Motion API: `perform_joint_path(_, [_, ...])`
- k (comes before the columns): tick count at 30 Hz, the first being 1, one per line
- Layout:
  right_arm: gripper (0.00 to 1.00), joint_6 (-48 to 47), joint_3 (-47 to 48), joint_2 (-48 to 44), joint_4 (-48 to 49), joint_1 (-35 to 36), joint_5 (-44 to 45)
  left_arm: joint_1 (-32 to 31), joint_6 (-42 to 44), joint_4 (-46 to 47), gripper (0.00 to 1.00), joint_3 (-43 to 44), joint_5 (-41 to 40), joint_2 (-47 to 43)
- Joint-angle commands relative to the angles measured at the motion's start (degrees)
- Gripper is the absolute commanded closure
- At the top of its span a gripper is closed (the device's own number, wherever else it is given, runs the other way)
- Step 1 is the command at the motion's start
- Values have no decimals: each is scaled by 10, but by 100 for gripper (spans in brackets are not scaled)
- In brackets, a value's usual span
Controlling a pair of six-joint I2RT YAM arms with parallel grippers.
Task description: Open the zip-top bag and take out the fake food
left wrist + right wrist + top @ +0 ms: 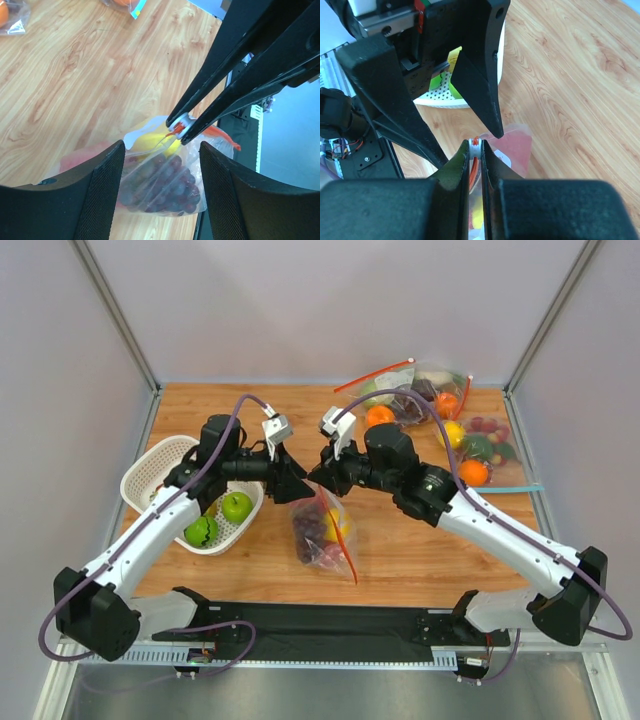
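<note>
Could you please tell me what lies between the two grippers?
Only the top edge of the zip-top bag: the right gripper is shut on its zip strip, with the open left gripper facing it; both wrist views show this.

A robotics lab cell. Pale panels [330,310] in metal framing [115,315] enclose a wooden surface [420,560]; left arm [150,530] and right arm [510,540] are bolted on.
</note>
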Motion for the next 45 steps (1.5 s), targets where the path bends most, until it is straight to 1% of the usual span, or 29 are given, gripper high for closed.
perform_joint_path(1, [100, 22, -4, -30, 53, -12, -39, -3, 22, 29, 31, 20, 20, 15])
perform_joint_path(6, [100, 51, -19, -40, 71, -42, -84, -2, 9, 51, 30, 18, 41, 38])
perform_joint_path(12, [100, 73, -27, -40, 83, -66, -131, -3, -35, 125, 29, 5, 61, 46])
perform_joint_path(15, [100, 74, -28, -41, 79, -70, -134, -4, -61, 168, 29, 6, 75, 60])
perform_joint_path(16, [100, 74, -29, -43, 79, -71, -134, -3, -69, 169, 30, 7, 77, 63])
perform_joint_path(18, [100, 74, -29, -44, 79, -74, -134, -4, -73, 189, 32, 9, 85, 71])
perform_joint_path(22, [100, 79, -31, -49, 78, -81, -135, -4, -78, 190, 37, 9, 102, 82])
perform_joint_path(24, [100, 81, -31, -49, 80, -84, -137, -5, -79, 190, 41, 5, 109, 84])
perform_joint_path(25, [100, 81, -30, -49, 82, -88, -139, -5, -79, 191, 47, 4, 112, 84])
perform_joint_path(28, [100, 90, -32, -48, 89, -96, -152, -9, -80, 191, 58, 3, 119, 88])
perform_joint_path(29, [100, 92, -33, -48, 90, -101, -156, -11, -80, 190, 66, 4, 125, 89])
perform_joint_path(30, [100, 94, -34, -47, 92, -104, -159, -12, -81, 189, 69, 4, 128, 91])
perform_joint_path(31, [100, 96, -35, -46, 93, -109, -162, -12, -82, 189, 76, 3, 132, 90])
perform_joint_path(33, [100, 98, -36, -46, 95, -112, -166, -17, -82, 187, 82, 1, 136, 92])
perform_joint_path(34, [100, 97, -37, -45, 93, -114, -167, -19, -82, 186, 90, 1, 136, 91])
perform_joint_path(36, [100, 96, -36, -44, 87, -115, -162, -22, -82, 189, 100, 0, 133, 88])
perform_joint_path(41, [100, 83, -34, -46, 63, -115, -137, -22, -92, 197, 100, -9, 94, 64])
perform_joint_path(45, [100, 75, -36, -52, 35, -114, -118, -23, -129, 245, 100, -24, 78, 50])
